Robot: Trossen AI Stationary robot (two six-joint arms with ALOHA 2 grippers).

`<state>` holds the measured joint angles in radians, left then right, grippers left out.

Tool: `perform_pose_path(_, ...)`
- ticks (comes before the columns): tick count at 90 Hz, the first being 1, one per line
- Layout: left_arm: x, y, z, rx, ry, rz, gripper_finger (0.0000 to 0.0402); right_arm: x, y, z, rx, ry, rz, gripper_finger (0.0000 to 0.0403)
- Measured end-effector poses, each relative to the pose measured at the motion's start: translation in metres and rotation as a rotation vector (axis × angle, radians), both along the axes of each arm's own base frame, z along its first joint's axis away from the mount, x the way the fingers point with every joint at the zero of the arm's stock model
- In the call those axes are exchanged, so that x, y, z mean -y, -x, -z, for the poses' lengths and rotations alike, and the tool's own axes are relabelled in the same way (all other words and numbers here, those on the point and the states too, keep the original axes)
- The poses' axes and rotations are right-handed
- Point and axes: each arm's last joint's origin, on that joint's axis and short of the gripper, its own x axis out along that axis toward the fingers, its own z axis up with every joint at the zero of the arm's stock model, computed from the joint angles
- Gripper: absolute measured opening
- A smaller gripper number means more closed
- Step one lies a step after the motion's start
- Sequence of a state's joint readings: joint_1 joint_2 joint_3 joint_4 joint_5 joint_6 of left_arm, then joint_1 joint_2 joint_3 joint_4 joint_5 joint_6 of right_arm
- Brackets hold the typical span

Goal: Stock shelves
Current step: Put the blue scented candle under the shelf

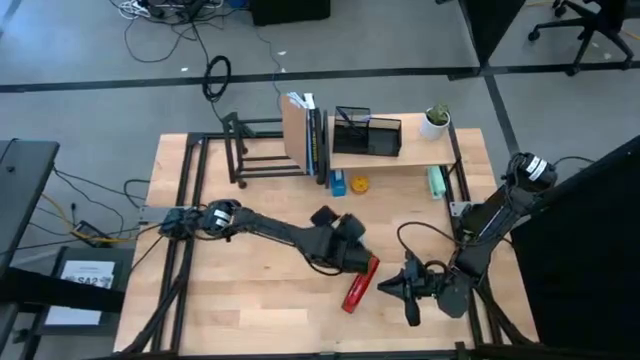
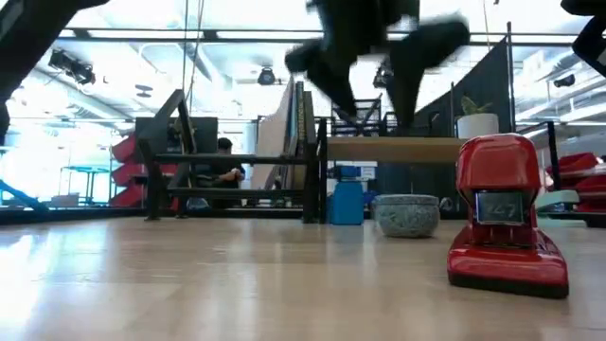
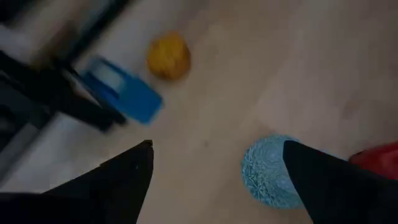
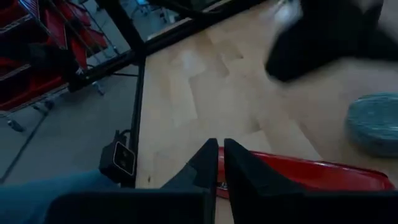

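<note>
I work in what looks like a lab or open office floor. My wooden table (image 1: 250, 300) stands on a grey floor with loose cables (image 1: 170, 15) trailing across it, and an office chair (image 1: 590, 30) sits in one corner. Beyond the table I see ceiling lights, dark partitions, red racks (image 4: 31, 68) and a seated person (image 2: 223, 163).

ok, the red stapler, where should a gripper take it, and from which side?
Mid-body, across its two long sides, coming straight down. The red stapler sits on its base, long and narrow, lying diagonally in the high view, so the wrist should probably turn to match. The open left gripper hangs just past its far end, likely best placed.
</note>
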<state>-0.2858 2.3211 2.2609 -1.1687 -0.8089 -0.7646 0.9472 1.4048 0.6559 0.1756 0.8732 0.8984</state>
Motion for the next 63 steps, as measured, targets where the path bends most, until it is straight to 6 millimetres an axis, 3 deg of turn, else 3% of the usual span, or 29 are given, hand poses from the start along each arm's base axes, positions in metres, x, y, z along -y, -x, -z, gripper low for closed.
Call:
perform_pose_path(15, 0.027, 0.021, -0.034, 0.024, -0.015, 0.058, 0.032, 0.011, -0.011, 0.001, -0.015, 0.037, 0.043, 0.0008)
perform_pose_path(27, 0.061, 0.047, -0.048, 0.064, 0.021, 0.084, 0.0312, 0.028, -0.027, 0.004, -0.07, 0.112, 0.046, 0.0049)
perform_pose_path(46, 0.118, 0.07, -0.04, 0.14, 0.054, 0.13, 0.0307, 0.064, -0.049, 0.011, -0.18, 0.241, 0.105, 0.018)
perform_pose_path(63, 0.132, 0.079, -0.039, 0.148, 0.031, 0.156, 0.0307, 0.087, -0.063, 0.011, -0.209, 0.345, 0.139, 0.0314)
